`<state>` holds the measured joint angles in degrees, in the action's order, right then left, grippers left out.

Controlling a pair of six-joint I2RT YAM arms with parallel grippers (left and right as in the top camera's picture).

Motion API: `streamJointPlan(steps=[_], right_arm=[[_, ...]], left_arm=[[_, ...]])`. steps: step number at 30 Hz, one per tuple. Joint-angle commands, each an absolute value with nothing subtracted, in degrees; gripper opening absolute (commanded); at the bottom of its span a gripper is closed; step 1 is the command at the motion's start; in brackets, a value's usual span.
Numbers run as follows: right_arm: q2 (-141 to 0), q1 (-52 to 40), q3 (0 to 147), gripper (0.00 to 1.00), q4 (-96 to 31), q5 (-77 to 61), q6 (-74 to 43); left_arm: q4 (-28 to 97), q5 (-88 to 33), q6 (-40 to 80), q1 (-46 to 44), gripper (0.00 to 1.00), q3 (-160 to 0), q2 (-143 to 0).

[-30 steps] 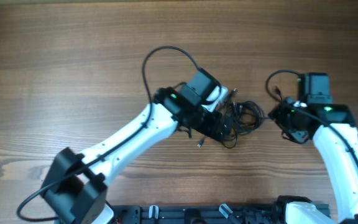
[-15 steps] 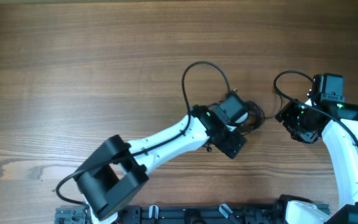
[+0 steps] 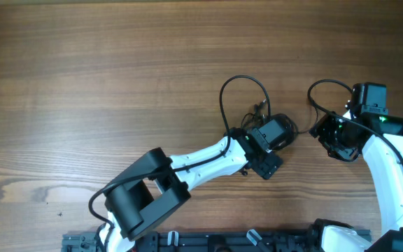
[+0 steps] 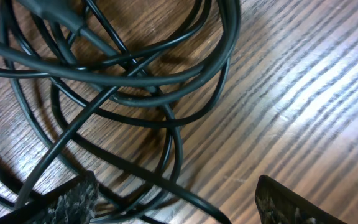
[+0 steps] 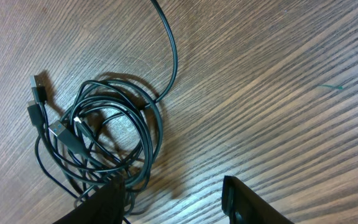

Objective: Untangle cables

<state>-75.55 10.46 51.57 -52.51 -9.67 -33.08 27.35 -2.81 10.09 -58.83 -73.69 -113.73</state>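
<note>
The left claw (image 4: 179,200) hangs parted over the cables (image 4: 230,31), a light, limp, slick tangle on the table (image 3: 82,84) between the arms, best pinched at one outer loop or a stiffer plug (image 5: 59,132), while the right claw (image 5: 176,202) stands parted alongside.

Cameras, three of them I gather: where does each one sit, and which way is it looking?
Overhead: fixed above, facing straight down on the table; shows the left arm and right arm.
Left wrist: on the left arm, facing down, close above the cables; its fingers show at the bottom edge.
Right wrist: on the right arm, farther back, facing down at all the cables; its fingers show at the bottom.
Shared: both wrist views see the same cables on the wood.
</note>
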Motion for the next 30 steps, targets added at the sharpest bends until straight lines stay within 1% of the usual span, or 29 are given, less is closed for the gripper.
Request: streamJointPlan(steps=[1,2,4,5,6,8,11,13,15,17,20,22,27,30], right_arm=[[-76.3,10.5,52.1,0.52,-52.3,-10.5,-32.5],[-76.3,10.5,52.1,0.52,-52.3,-10.5,-32.5],[-76.3,10.5,52.1,0.52,-52.3,-10.5,-32.5],[-76.3,10.5,52.1,0.52,-52.3,-10.5,-32.5],[-76.3,10.5,52.1,0.52,-52.3,-10.5,-32.5],[-76.3,10.5,52.1,0.53,-52.3,-10.5,-32.5],[-76.3,10.5,52.1,0.53,-51.7,-10.7,-32.5],[-76.3,10.5,52.1,0.53,-51.7,-10.9,-32.4],[-76.3,10.5,52.0,0.53,-51.4,-11.4,-31.3],[-76.3,10.5,52.0,0.53,-51.4,-12.2,-30.0],[-76.4,10.2,52.0,0.53,-51.0,-14.9,-26.9],[-76.6,9.5,52.0,0.53,-51.0,-15.0,-26.7],[-78.3,5.8,51.0,0.53,-50.0,-15.4,-26.8],[-81.6,2.4,50.9,0.53,-48.9,-16.5,-27.0]], left_arm=[[26.9,-1.8,9.2,-59.0,0.82,-74.1,-115.5],[27.0,-1.8,9.2,-59.0,0.82,-74.1,-115.5],[27.2,-1.8,9.2,-59.0,0.77,-74.1,-115.6],[27.7,-1.8,9.2,-59.0,0.7,-74.1,-115.7],[28.4,-1.8,9.4,-59.0,0.61,-74.1,-115.7],[30.6,-1.8,9.4,-59.0,0.49,-74.1,-115.8],[33.6,-1.8,9.4,-59.0,0.41,-74.1,-115.8],[35.0,-1.8,9.4,-59.0,0.31,-74.1,-115.8],[36.2,-1.4,9.4,-59.0,0.15,-74.1,-115.7],[37.0,0.6,9.4,-59.0,0.04,-74.1,-115.3],[38.0,4.0,9.4,-59.0,0.04,-74.2,-113.4],[38.2,5.7,9.4,-59.0,0.04,-74.3,-111.6],[38.2,5.8,9.4,-58.6,0.04,-74.3,-105.1],[38.2,5.6,9.4,-58.1,0.04,-74.3,-100.0]])
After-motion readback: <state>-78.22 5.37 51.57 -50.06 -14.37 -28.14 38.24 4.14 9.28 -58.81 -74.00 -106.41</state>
